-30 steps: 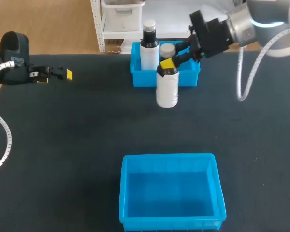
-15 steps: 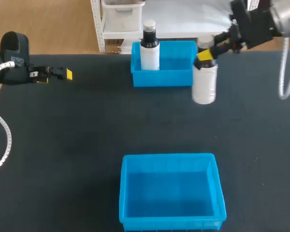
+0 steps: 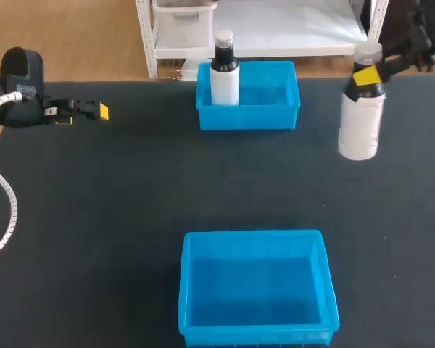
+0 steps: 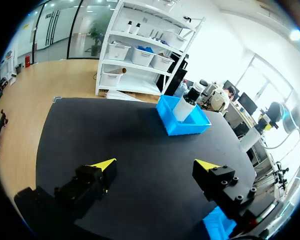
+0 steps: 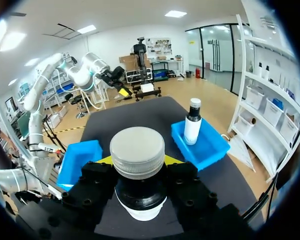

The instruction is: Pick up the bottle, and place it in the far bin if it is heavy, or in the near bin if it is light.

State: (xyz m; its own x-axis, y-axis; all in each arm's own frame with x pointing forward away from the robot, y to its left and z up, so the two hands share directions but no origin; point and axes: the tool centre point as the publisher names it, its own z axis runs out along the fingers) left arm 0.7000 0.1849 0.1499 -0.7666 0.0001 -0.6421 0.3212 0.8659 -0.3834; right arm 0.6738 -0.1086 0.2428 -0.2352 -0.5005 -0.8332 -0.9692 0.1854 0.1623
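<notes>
A white bottle (image 3: 359,125) with a black neck and a grey cap hangs over the table's right side, slightly tilted. My right gripper (image 3: 367,77) is shut on its neck, just under the cap. In the right wrist view the cap (image 5: 137,150) fills the space between the yellow tips of that gripper (image 5: 138,162). The far bin (image 3: 272,98) is blue and holds a second bottle (image 3: 224,72) upright in its left corner. The near bin (image 3: 255,286), also blue, has nothing in it. My left gripper (image 3: 87,110) is open at the table's far left, with nothing between its fingers (image 4: 104,165).
The table (image 3: 116,196) is a dark mat. Both bins stand along its middle line, the far bin (image 5: 205,145) at the back edge and the near bin (image 5: 76,159) at the front edge.
My right gripper has carried the white bottle from in front of the far bin to the table's right side. The left arm has not moved.
</notes>
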